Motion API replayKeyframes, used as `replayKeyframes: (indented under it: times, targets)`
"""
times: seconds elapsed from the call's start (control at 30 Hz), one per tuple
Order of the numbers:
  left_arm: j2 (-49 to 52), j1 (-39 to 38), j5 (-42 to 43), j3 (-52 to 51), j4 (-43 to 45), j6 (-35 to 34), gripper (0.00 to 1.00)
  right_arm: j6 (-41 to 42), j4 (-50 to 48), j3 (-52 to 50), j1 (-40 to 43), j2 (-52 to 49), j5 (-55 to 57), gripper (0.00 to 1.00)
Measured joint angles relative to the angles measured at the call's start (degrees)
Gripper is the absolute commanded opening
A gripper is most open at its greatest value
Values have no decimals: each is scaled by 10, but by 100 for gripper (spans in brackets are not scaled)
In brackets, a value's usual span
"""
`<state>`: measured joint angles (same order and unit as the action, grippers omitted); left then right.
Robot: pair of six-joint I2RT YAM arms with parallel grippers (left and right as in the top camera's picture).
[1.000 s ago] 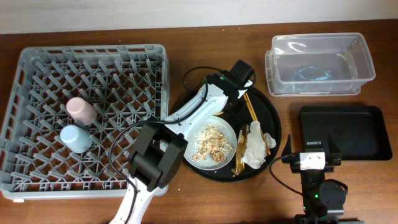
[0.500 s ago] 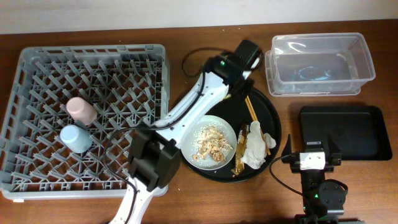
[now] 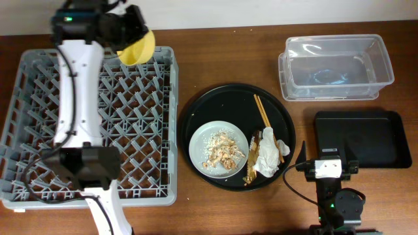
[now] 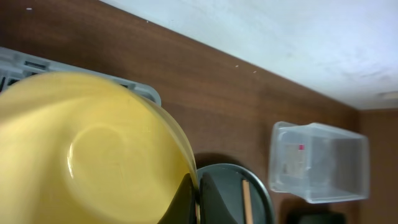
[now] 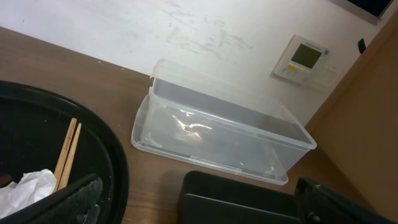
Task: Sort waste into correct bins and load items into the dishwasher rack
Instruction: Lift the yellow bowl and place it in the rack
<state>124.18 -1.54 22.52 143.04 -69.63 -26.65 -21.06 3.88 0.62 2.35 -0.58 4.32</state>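
Observation:
My left gripper [image 4: 196,198] is shut on the rim of the yellow bowl [image 3: 137,47], held tilted above the back edge of the grey dishwasher rack [image 3: 144,130]. The bowl fills the lower left of the left wrist view [image 4: 93,155]. The pale plate [image 3: 202,140] with food scraps [image 3: 222,151], the white napkin [image 3: 269,153], the gold wrapper [image 3: 251,163] and the chopsticks [image 3: 264,116] lie on the round black tray [image 3: 196,111]. My right gripper [image 5: 205,208] is open and empty at the table's front, beside the shallow black tray [image 3: 362,137]. The cups are hidden under my left arm.
The clear tub [image 3: 336,65] stands at the back right and also shows in the right wrist view [image 5: 217,140]. The shallow black tray lies in front of it [image 5: 249,199]. My left arm stretches over the rack's left half.
My left arm has swung from the back of the round black tray over to the rack's back edge, with the yellow bowl in its jaws. The right arm has not moved.

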Motion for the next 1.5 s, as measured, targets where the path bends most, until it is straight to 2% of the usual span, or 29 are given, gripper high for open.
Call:
replayKeyframes:
  times: [0.13, 0.23, 0.33, 0.57, 0.7, 0.8, 1.17, 1.27, 1.37, 1.5]
  targets:
    - [1, 64, 94, -9, 17, -2, 0, 0, 0, 0, 0, 0, 0, 99]
    - [25, 112, 223, -26, 79, 8, 0, 0, 0, 0, 0, 0, 0, 99]
    - [65, 141, 295, -32, 106, 13, 0, 0, 0, 0, 0, 0, 0, 99]
    - [128, 170, 359, -37, 85, 40, 0, 0, 0, 0, 0, 0, 0, 99]
    - [160, 169, 376, -42, 40, 62, 0, 0, 0, 0, 0, 0, 0, 99]
    - [162, 168, 386, -42, 10, 105, 0, 0, 0, 0, 0, 0, 0, 98]
    - [163, 195, 382, -41, 21, 123, 0, 0, 0, 0, 0, 0, 0, 99]
    - [163, 226, 372, -38, 14, 125, 2, 0, 0, 0, 0, 0, 0, 99]
    - [163, 242, 369, -38, 3, 126, 12, 0, 0, 0, 0, 0, 0, 99]
    - [163, 241, 334, -35, -13, 128, 12, 0, 0, 0, 0, 0, 0, 99]
